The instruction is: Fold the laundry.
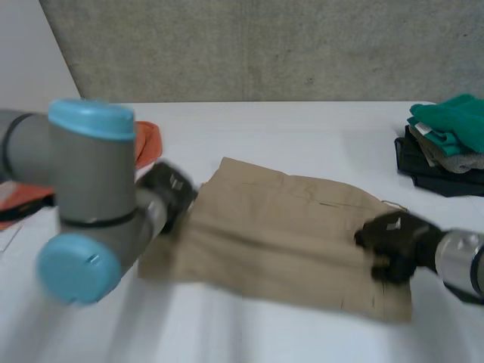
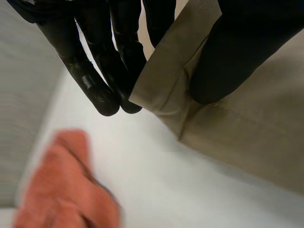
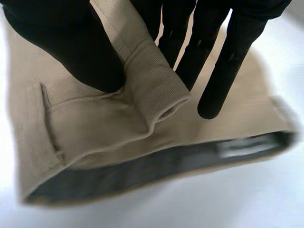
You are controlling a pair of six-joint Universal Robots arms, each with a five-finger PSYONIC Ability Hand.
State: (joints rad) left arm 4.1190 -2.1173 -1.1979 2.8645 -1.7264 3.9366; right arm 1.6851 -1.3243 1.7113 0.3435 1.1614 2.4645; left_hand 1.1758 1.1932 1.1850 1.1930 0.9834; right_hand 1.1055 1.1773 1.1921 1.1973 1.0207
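**Tan garment (image 1: 287,227) pinched at both ends**

The tan garment lies spread on the white table (image 1: 302,136). The left robot hand (image 1: 168,190) grasps its left edge, with a hemmed corner caught between the thumb and fingers (image 2: 102,76). The right robot hand (image 1: 393,243) pinches a raised fold near the garment's right end. An orange cloth (image 1: 149,144) lies just beyond the left robot hand. A pile of folded clothes (image 1: 446,144) sits at the table's far right.

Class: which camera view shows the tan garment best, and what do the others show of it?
Head view: nearly the whole tan garment, spread out. Left wrist view: its corner, pinched by the left hand. Right wrist view: a fold, pinched by the right hand.
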